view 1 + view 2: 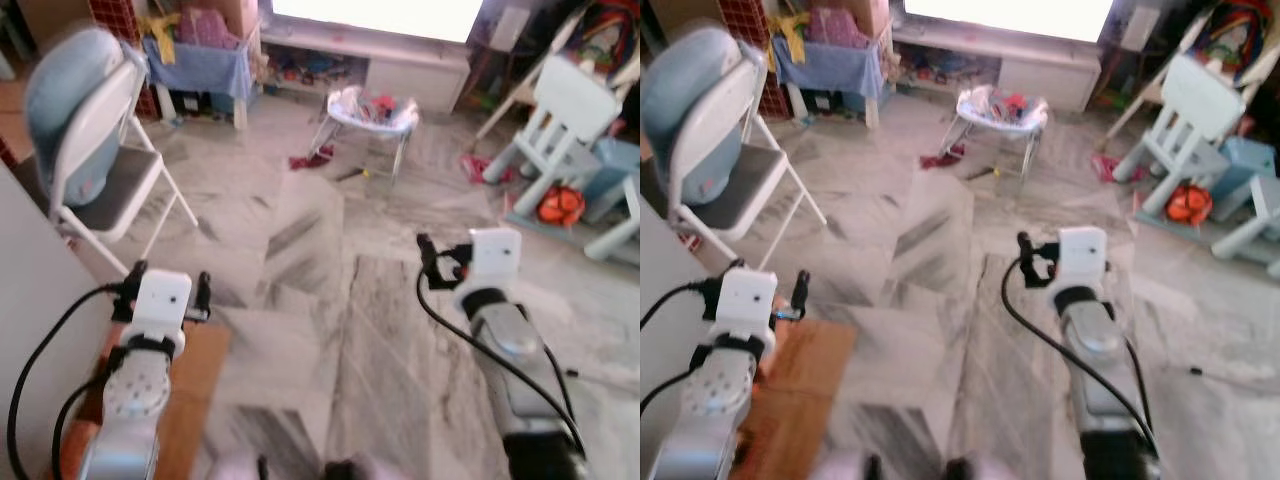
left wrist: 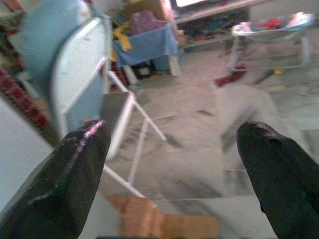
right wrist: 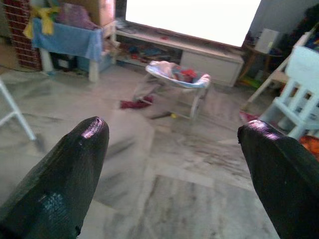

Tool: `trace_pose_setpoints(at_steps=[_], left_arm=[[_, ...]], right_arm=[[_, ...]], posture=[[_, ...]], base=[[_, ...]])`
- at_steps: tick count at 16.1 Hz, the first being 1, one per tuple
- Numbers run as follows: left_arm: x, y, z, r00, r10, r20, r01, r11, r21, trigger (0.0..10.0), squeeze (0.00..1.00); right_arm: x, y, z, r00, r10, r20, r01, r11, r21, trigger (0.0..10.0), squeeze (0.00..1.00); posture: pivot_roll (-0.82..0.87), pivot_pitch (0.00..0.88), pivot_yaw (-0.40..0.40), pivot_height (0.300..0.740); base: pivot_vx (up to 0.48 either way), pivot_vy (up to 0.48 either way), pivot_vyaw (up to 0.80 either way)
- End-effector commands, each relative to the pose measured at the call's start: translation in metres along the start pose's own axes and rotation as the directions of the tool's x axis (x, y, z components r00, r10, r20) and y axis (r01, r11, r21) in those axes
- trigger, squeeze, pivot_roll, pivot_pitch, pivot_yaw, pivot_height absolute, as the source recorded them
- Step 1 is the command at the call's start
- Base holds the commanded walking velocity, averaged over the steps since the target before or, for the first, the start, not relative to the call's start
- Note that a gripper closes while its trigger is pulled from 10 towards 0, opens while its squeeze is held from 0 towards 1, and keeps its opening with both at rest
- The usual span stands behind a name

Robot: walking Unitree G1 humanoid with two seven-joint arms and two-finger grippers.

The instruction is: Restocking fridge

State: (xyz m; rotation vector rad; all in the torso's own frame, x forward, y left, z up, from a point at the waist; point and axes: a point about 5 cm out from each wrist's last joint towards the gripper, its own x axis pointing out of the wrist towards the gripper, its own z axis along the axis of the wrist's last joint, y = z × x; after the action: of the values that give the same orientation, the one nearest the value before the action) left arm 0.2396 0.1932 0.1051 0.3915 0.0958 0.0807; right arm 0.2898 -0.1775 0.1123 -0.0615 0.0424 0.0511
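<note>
No groceries can be made out; I face a living room with a grey marble floor (image 1: 330, 260). My left gripper (image 2: 172, 132) is held out low on the left, open, with nothing between its black fingers (image 2: 75, 164). The right gripper (image 3: 174, 128) is held out on the right, also open and empty, pointing across the floor toward a baby bouncer (image 3: 177, 74). In the eye views both silver arms reach forward, left (image 1: 140, 370) and right (image 1: 505, 340).
A white folding chair with a blue cushion (image 1: 90, 150) stands close at the left, beside the fridge's white side (image 1: 30, 300). A brown board (image 1: 190, 390) lies by my left arm. Further off are a blue-draped table (image 1: 200, 65), a white child's chair (image 1: 565, 120), a red cloth (image 1: 310, 157).
</note>
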Motion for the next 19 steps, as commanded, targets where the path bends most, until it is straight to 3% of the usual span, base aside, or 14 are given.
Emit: trace_pose_setpoints(at_steps=[1, 5, 9, 12, 15, 19], left_arm=[[0.001, -0.001, -0.002, 1.000, 0.010, -0.023, -0.009, 1.000, 0.011, 10.0, 0.00], [0.001, -0.009, 0.007, 0.998, -0.044, 0.044, 0.044, 0.999, 0.011, 10.0, 0.00], [0.005, -0.012, 0.009, 0.998, -0.050, 0.049, 0.048, 0.998, 0.033, 10.0, 0.00], [0.013, -0.005, 0.008, 0.999, -0.034, 0.022, 0.032, 0.996, 0.081, 10.0, 0.00], [0.022, -0.008, 0.013, 0.996, -0.081, 0.032, 0.076, 0.987, 0.145, 10.0, 0.00], [0.036, -0.011, 0.028, 0.985, -0.158, 0.068, 0.140, 0.966, 0.216, 10.0, 0.00]], right_arm=[[0.001, 0.000, 0.003, 1.000, 0.013, 0.008, -0.013, 1.000, -0.018, 10.0, 0.00], [0.002, 0.003, 0.002, 1.000, 0.015, 0.010, -0.015, 1.000, -0.011, 10.0, 0.00], [0.004, 0.004, -0.001, 1.000, 0.001, 0.006, -0.001, 1.000, 0.001, 10.0, 0.00], [0.012, 0.007, 0.001, 0.999, -0.015, 0.029, 0.015, 0.999, 0.029, 10.0, 0.00], [0.016, 0.012, -0.002, 0.998, -0.055, 0.038, 0.052, 0.996, 0.074, 10.0, 0.00], [0.013, 0.003, -0.004, 0.984, -0.166, 0.056, 0.159, 0.981, 0.112, 10.0, 0.00]], posture=[[0.13, 0.089, -0.099, 0.740], [0.13, 0.086, -0.098, 0.740], [0.14, 0.065, -0.084, 0.740], [0.18, 0.044, -0.045, 0.740], [0.21, 0.006, 0.044, 0.740], [0.17, 0.028, 0.097, 0.740]], base=[[-0.356, 0.000, 0.00], [-0.250, 0.000, 0.80], [0.000, 0.000, 0.80], [0.000, 0.000, 0.79], [0.000, 0.000, 0.00], [0.000, 0.000, 0.00]])
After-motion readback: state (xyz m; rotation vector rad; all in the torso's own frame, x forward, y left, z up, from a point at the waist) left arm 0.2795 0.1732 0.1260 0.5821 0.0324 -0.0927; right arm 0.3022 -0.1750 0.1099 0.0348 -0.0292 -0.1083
